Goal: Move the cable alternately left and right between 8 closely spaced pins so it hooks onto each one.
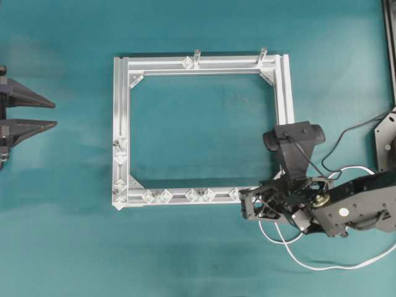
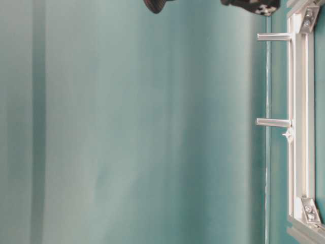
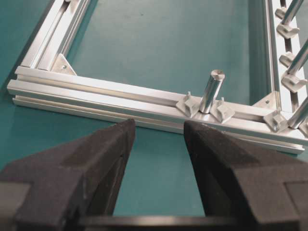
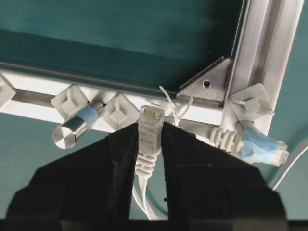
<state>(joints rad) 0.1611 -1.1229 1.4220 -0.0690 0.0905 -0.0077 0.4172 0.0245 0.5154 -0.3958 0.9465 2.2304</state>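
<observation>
A teal surface filled every view, and nothing of the room beyond it showed except a dark strip along the right edge of the overhead view. On it lay a square silver aluminium frame, the landmark here, open in the middle so that the teal showed through; nothing like a container was in sight. Two taller cylindrical posts stood on the frame's far rail. The pins, small pale diamond-shaped studs, sat in pairs along the frame's near rail, with a few more on its left rail. The right arm reached in at the frame's near right corner, where the right end effector was clenched on the small white plug of the cable, the plug standing upright between the black fingers and just beside the corner bracket. The rest of the white cable trailed in loops on the surface outside that corner. A second plug with a blue boot lay against the same corner. Well to the left of the frame, the left end effector was released, its fingers spread wide and holding nothing.
</observation>
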